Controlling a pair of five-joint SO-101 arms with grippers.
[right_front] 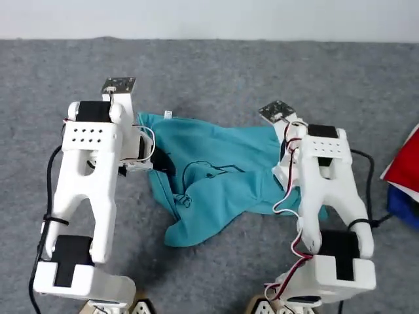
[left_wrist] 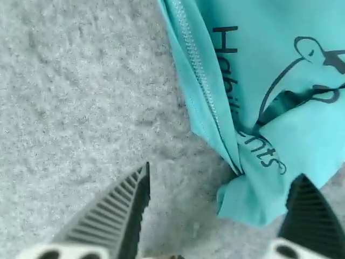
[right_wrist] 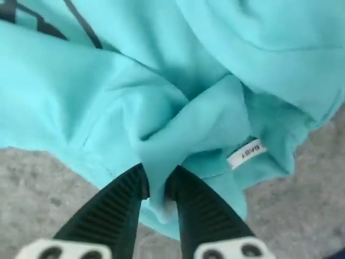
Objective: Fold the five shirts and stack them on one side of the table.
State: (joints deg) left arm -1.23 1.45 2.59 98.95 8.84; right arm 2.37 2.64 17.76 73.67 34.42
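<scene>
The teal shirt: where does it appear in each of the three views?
High view: the teal shirt lies crumpled at the picture's centre.
Left wrist view: it lies just beyond the open left gripper.
Right wrist view: the right gripper pinches a fold of it.
Shared landmark: its dark print.

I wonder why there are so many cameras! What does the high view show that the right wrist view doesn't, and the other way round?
High view: the left arm and right arm, the whole teal shirt lying between them, and red and blue cloth at the edge of the grey table. Right wrist view: the right gripper pinching a fold of that shirt, beside a small white label. Both: the teal shirt on the grey table.
</scene>
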